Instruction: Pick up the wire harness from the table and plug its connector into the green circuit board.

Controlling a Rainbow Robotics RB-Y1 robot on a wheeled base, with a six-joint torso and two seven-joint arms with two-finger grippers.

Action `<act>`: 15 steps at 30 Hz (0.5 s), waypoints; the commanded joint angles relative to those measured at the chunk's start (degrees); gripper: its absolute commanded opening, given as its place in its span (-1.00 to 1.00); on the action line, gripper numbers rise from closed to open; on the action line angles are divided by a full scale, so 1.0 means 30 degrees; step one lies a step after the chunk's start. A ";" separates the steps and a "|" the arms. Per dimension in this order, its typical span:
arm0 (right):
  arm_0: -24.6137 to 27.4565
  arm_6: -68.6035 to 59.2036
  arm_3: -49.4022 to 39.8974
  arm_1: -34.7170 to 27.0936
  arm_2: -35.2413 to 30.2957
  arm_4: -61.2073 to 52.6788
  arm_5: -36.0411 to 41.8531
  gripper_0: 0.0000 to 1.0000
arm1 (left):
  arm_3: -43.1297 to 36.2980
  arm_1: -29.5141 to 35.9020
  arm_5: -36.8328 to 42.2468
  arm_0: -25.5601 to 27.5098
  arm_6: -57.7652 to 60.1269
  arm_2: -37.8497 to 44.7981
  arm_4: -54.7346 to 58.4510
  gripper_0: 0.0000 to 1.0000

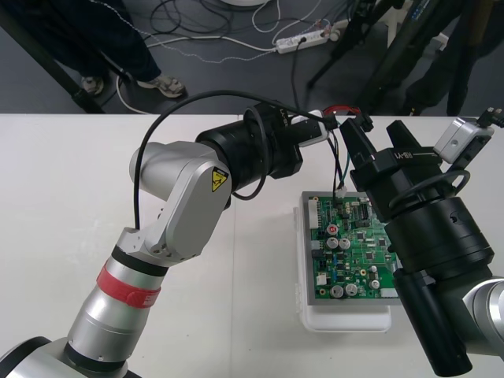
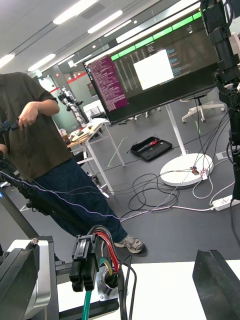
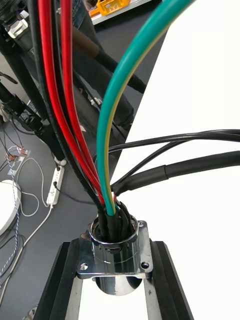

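The green circuit board (image 1: 350, 252) lies on its white base (image 1: 346, 319) at the table's right. Above the board's far edge my left gripper (image 1: 319, 130) (image 3: 114, 250) is shut on the harness's round metal socket (image 3: 115, 252) by its flange. Red, black and green wires (image 3: 107, 125) rise from the socket. My right gripper (image 1: 356, 140) (image 2: 115, 255) stands right beside it, open, its fingers (image 2: 215, 285) far apart. The black plug (image 2: 82, 262) and the socket (image 2: 107, 287) hang between and just beyond them. Thin wires (image 1: 340, 169) drop to the board's far edge; whether anything is plugged in I cannot tell.
Both arms crowd the space over the board's far end. The right arm's thick link (image 1: 441, 236) covers the board's right side. The table's left half (image 1: 71, 205) is bare. Cables and a power strip (image 1: 303, 39) lie on the dark floor beyond the far edge.
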 commanded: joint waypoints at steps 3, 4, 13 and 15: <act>-0.0535 -0.0536 -0.0247 0.0276 0.0085 -0.0027 0.0164 0.81 | -0.0884 -0.0696 0.1233 0.0227 0.1162 -0.0340 -0.0155 -1.00; -0.0565 -0.0536 -0.0217 0.0276 0.0114 -0.0056 0.0135 0.82 | -0.0884 -0.0696 0.1233 0.0227 0.1162 -0.0340 -0.0184 -1.00; -0.1004 -0.0595 0.0076 0.0276 0.0114 -0.0173 0.0164 0.82 | -0.0884 -0.0696 0.1233 0.0227 0.1162 -0.0340 -0.0243 -1.00; -0.1004 -0.0595 0.0076 0.0276 0.0114 -0.0173 0.0164 0.82 | -0.0884 -0.0696 0.1292 0.0256 0.1192 -0.0340 -0.0243 -1.00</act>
